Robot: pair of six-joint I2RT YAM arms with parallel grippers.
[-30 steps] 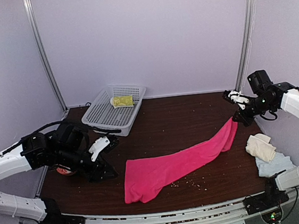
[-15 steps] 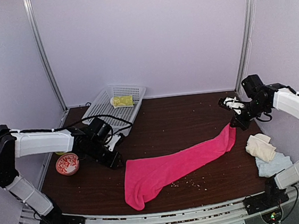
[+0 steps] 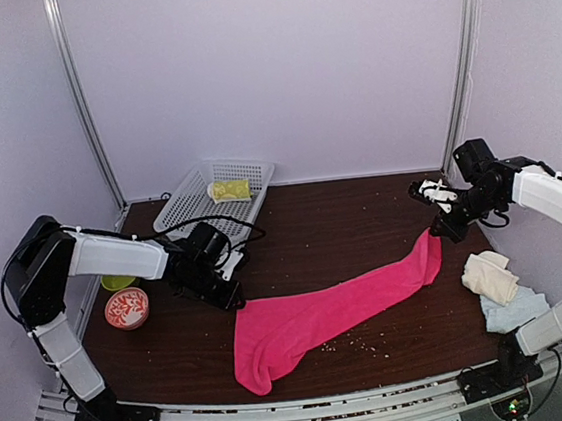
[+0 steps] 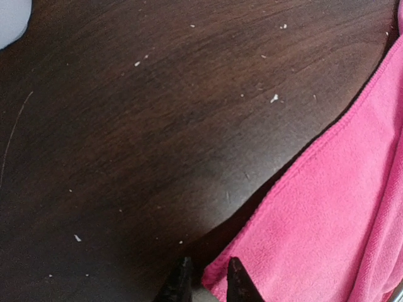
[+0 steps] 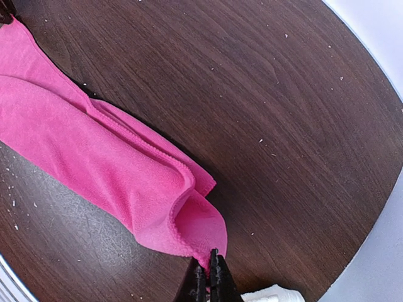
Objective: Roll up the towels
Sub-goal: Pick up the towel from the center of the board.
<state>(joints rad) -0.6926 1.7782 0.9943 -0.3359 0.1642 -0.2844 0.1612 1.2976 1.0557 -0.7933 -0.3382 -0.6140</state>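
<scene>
The hot-pink towel lies stretched diagonally across the table, its near-left end bunched. My right gripper is shut on its far-right corner and holds that end lifted. My left gripper is low at the towel's left corner. Its fingers stand slightly apart with the corner's edge between them, and the right finger rests on the cloth. The lime-yellow towel lies rolled in the white basket. The cream towel and the pale-blue towel lie at the right edge.
A red patterned bowl and a green object sit at the left edge behind my left arm. Crumbs are scattered over the dark wood table. Metal posts stand at the back corners.
My left arm has swung right from beside the red bowl to the pink towel's left corner. My right gripper has shifted slightly left and down, still holding the towel.
</scene>
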